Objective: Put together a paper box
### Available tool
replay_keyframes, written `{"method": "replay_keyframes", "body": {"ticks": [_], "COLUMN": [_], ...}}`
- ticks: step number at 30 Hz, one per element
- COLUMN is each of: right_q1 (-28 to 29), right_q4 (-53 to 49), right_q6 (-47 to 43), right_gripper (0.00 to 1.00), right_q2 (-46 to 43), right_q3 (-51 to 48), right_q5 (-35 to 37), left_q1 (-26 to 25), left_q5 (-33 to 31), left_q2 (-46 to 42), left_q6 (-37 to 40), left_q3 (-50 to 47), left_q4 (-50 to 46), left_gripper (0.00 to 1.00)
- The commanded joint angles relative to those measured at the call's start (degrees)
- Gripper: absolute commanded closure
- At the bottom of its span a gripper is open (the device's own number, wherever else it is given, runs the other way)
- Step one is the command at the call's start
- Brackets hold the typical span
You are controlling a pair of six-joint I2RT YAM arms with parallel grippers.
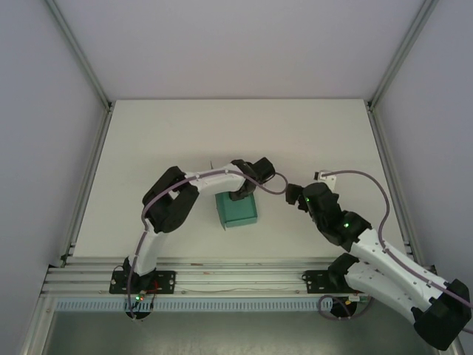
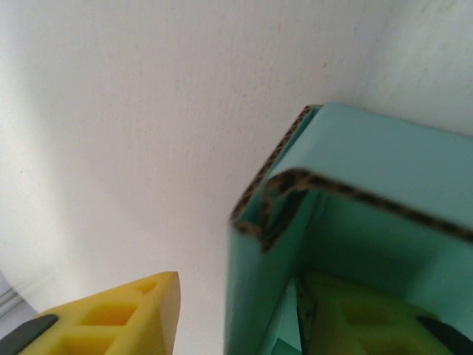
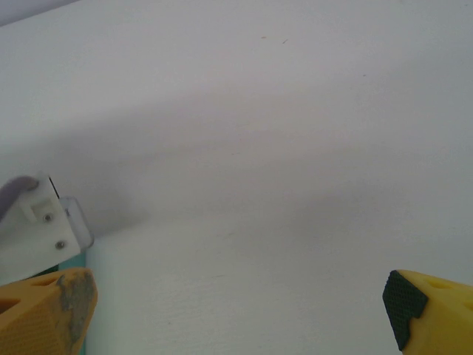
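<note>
Table: one white flat table (image 1: 222, 133), carrying everything below.
Arms: two white-and-black jointed arms; left arm (image 1: 174, 207) bent in toward the middle, right arm (image 1: 384, 259) folded back from the near right corner.
Paper box: one teal-green rectangular paper box (image 1: 238, 212) of corrugated board, open at the top, resting near the middle of the table, somewhat toward the near edge; a corner with its fluted edges seen close up in the left wrist view (image 2: 355, 170).
Box and left tool: directly beneath the left tool (image 1: 244, 194) (image 2: 240, 296), which straddles one wall, with one yellow finger (image 2: 126, 318) outside and the other (image 2: 355, 318) inside the box.
Left tool state: parted, with a clear gap between the outer finger and the wall; clamped on nothing.
Box and right tool: just left of the right tool (image 1: 293, 195) (image 3: 236, 310), apart from it; a thin teal sliver of the paper box (image 3: 80, 260) at the lower left of the right wrist view.
Right tool state: spread wide, nothing held, bare table between its yellow fingers (image 3: 44, 314).
Tools: two.
Fingers: four, two per tool.
</note>
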Motion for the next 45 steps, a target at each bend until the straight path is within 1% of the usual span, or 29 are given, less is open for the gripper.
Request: {"method": "replay_keyframes", "body": {"ticks": [1, 4, 6, 7, 8, 10, 13, 17, 18, 19, 22, 23, 24, 26, 29, 31, 32, 34, 36, 38, 40, 43, 45], "right_q1": [-0.16, -0.19, -0.22, -0.22, -0.22, -0.3, -0.3, -0.4, -0.36, -0.45, -0.37, -0.4, -0.3, 0.18, 0.62, 0.69, 0.86, 2.06, 2.86, 3.25, 3.48, 4.09, 4.41], "right_q4": [0.61, 0.57, 0.09, -0.55, -1.56, -2.76, -4.04, -1.62, 0.21, 1.93, 4.46, 4.38, 3.85, 0.93, -3.23, -7.39, -10.99, -16.4, -19.58, -21.6, -21.95, -20.34, -17.48], "right_q6": [-1.46, -3.79, -5.39, -5.95, -6.62, -7.94, -9.46, -13.84, -15.97, -19.47, -30.24, -35.22, -40.11, -50.78, -60.07, -65.05, -69.66, -75.23, -77.34, -77.66, -77.13, -74.84, -72.78], "right_gripper": [0.0, 0.0, 0.0, 0.0, 0.0, 0.0, 0.0, 0.0, 0.0, 0.0, 0.0, 0.0, 0.0, 0.0, 0.0, 0.03, 0.07, 0.08, 0.09, 0.12, 0.14, 0.22, 0.42], "right_q2": [-1.73, -3.47, -4.75, -5.36, -5.94, -6.41, -6.0, -2.93, -1.6, 0.07, 7.69, 11.09, 14.18, 21.58, 33.73, 42.3, 47.06, 55.12, 63.17, 69.32, 73.49, 77.37, 78.23], "right_q3": [-0.85, -1.05, -0.78, -0.44, 0.07, 0.93, 2.36, 3.46, 3.43, 3.79, 7.62, 9.55, 11.34, 16.16, 25.47, 32.67, 36.6, 43.47, 50.61, 56.79, 60.77, 63.39, 62.64], "right_q5": [-2.42, -4.94, -5.65, -5.8, -6.16, -6.71, -7.42, -10.7, -12.7, -16.15, -27.29, -31.2, -34.35, -38.59, -38.18, -38.26, -39.5, -39.15, -36.26, -33.93, -32.65, -31.39, -29.96], "left_q1": [0.4, 0.76, 0.81, 0.93, 0.98, 1.34, 2.55, 5.77, 6.93, 8.21, 13.16, 15.1, 16.76, 20.3, 22.96, 23.28, 23.36, 23.44, 23.44, 23.45, 23.42, 23.45, 23.45], "left_q5": [4.05, 6.74, 7.9, 8.78, 9.48, 9.7, 10.22, 10.44, 10.94, 11.55, 12.18, 12.78, 13.35, 17.0, 15.82, 13.49, 12.58, 11.2, 13.52, 14.6, 13.62, 12.15, 12.35], "left_q2": [-4.11, -7.07, -9.35, -10.45, -11.58, -14.67, -18.93, -26.14, -28.29, -30.43, -37.63, -40.74, -43.74, -50.6, -59.89, -64.4, -66.54, -69.57, -71.2, -71.87, -72.01, -71.88, -71.83], "left_q6": [1.42, 2.48, 2.83, 2.99, 2.98, 2.02, -2.68, -15.39, -18.92, -22.6, -34.61, -38.42, -41.19, -44.33, -48.86, -50.94, -51.55, -53.49, -54.32, -54.87, -55.3, -54.99, -54.78], "left_q3": [0.0, -0.06, -0.4, -0.56, -0.79, -1.11, -1.04, -2.55, -3.93, -5.57, -12.28, -15.69, -19.27, -28.16, -38.5, -43.01, -45.46, -48.64, -49.81, -50.26, -50.26, -49.75, -49.54], "left_q4": [-1.78, -2.28, -1.78, -1.42, -0.75, 1.63, 6.07, 12.5, 14.3, 16.07, 19.63, 20.88, 22.11, 25.91, 26.81, 25.12, 24.97, 24.85, 23.69, 22.99, 22.25, 20.95, 20.64], "left_gripper": [0.39, 0.24, 0.22, 0.18, 0.02, 0.0, 0.0, 0.0, 0.0, 0.0, 0.0, 0.0, 0.0, 0.0, 0.0, 0.0, 0.0, 0.0, 0.0, 0.0, 0.0, 0.0, 0.0]}}
